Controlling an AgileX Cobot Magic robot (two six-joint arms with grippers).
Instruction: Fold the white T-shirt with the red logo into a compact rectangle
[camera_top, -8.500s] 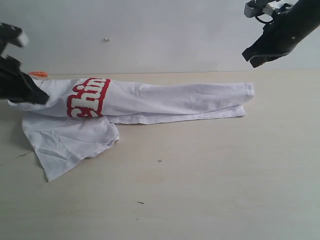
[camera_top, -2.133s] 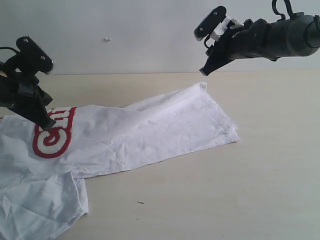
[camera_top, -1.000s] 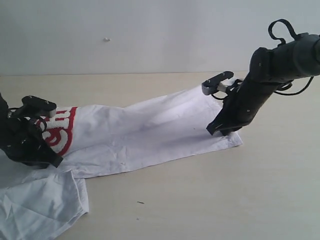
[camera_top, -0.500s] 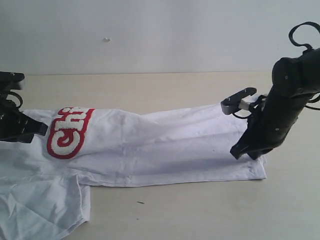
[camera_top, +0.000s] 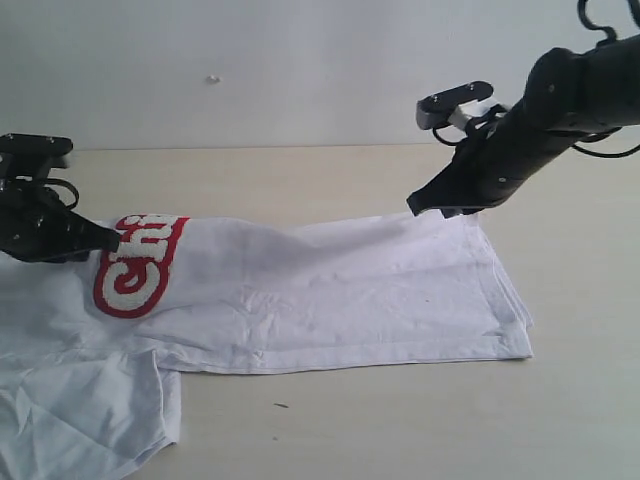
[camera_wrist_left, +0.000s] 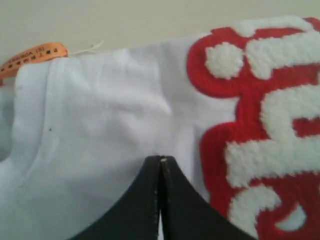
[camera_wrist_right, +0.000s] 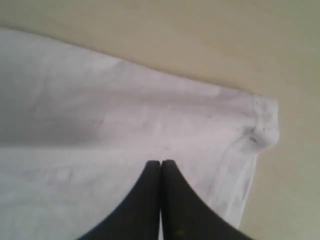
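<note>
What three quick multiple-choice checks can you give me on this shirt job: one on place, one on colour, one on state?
1. The right hand is: A over the red lettering; B by the hem end of the shirt; C over the loose sleeve.
2. The small tag is: A green; B orange; C blue.
3. The left hand and right hand are: A both open; B one open; C both shut.
Answers: B, its tip hangs at the far hem corner; B, the left wrist view shows it orange; C, each wrist view shows them closed with no gap.
</note>
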